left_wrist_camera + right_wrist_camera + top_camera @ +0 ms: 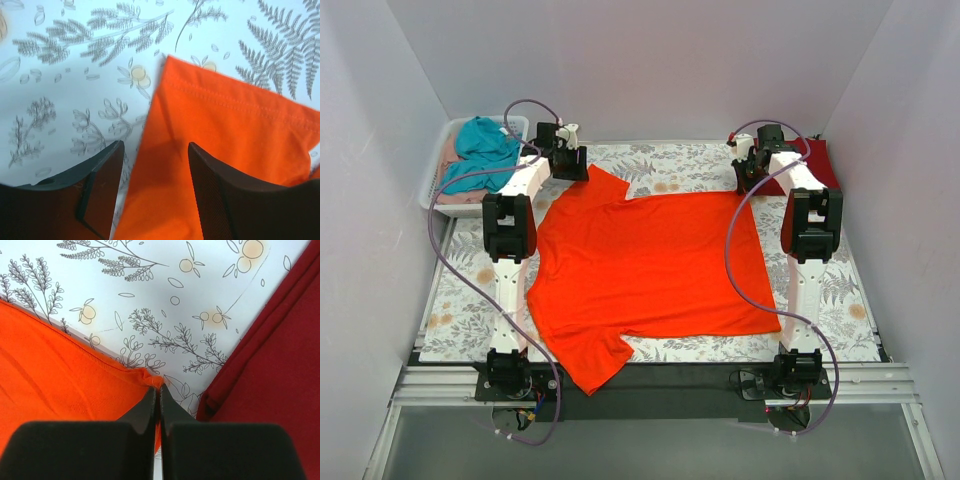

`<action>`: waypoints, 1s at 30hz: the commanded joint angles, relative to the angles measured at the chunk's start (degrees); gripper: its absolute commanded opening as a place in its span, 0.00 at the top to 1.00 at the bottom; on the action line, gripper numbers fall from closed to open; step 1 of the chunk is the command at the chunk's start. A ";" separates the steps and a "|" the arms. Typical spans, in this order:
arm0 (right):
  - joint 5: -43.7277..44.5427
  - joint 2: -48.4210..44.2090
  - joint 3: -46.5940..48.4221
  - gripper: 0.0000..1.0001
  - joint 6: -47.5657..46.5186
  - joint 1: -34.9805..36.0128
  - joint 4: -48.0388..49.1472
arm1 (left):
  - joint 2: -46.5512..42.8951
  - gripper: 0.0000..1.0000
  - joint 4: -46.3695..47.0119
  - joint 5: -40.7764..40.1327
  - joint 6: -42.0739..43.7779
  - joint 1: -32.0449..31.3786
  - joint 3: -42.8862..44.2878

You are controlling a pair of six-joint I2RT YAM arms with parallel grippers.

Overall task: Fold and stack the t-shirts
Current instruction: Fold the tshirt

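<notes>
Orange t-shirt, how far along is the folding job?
Done: orange-red t-shirt spread flat; crimson t-shirt lies at the far right. In hand: right end effector pinches an orange corner, left end effector open over the sleeve edge. Left: every fold, then stacking.

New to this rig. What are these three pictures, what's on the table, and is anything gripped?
Two robot arms, left and right, are bolted at the near edge of a table. The wide picture comes from a fixed camera above and behind them; the other two from a camera on each wrist, looking past its own fingers. An orange-red t-shirt lies spread flat on the floral tablecloth. A crimson t-shirt sits at the far right corner; a white basket at far left holds a teal garment and a pink garment. The left end effector is open over the sleeve edge, gripping nothing. The right end effector is shut, pinching the orange-red t-shirt's far right corner.
</notes>
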 commanded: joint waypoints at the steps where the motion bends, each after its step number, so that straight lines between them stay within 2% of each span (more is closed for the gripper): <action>1: -0.72 -0.58 -2.28 0.99 -0.58 -0.13 -2.33 | 2.33 0.47 1.16 0.15 1.65 -1.00 2.78; 7: -1.16 -0.76 -2.90 0.99 -0.84 -0.13 -2.42 | 5.84 0.50 3.01 -0.11 2.62 -1.97 5.94; 19: -1.51 -1.02 -3.34 0.99 -1.11 -0.04 -2.50 | 7.08 0.70 3.71 -1.16 4.38 -3.47 6.74; 20: -1.51 -1.02 -3.34 0.99 -1.11 -0.13 -2.50 | 7.00 0.70 4.06 -1.78 4.29 -3.47 6.74; 21: -1.42 -0.94 -3.16 0.99 -1.19 -0.13 -2.50 | 6.73 0.64 4.32 -2.65 3.86 -3.47 6.74; 25: -1.42 -1.02 -3.07 0.99 -1.28 -0.13 -2.59 | 5.07 0.52 3.45 -4.60 3.68 -2.77 6.21; 29: -1.34 -1.20 -3.16 0.99 -1.46 -0.13 -2.68 | 2.26 0.53 -2.60 -2.84 3.76 0.30 5.25; 30: -1.25 -1.29 -3.25 0.99 -1.54 -0.13 -2.59 | 1.29 0.53 -3.23 -2.40 4.29 0.57 2.20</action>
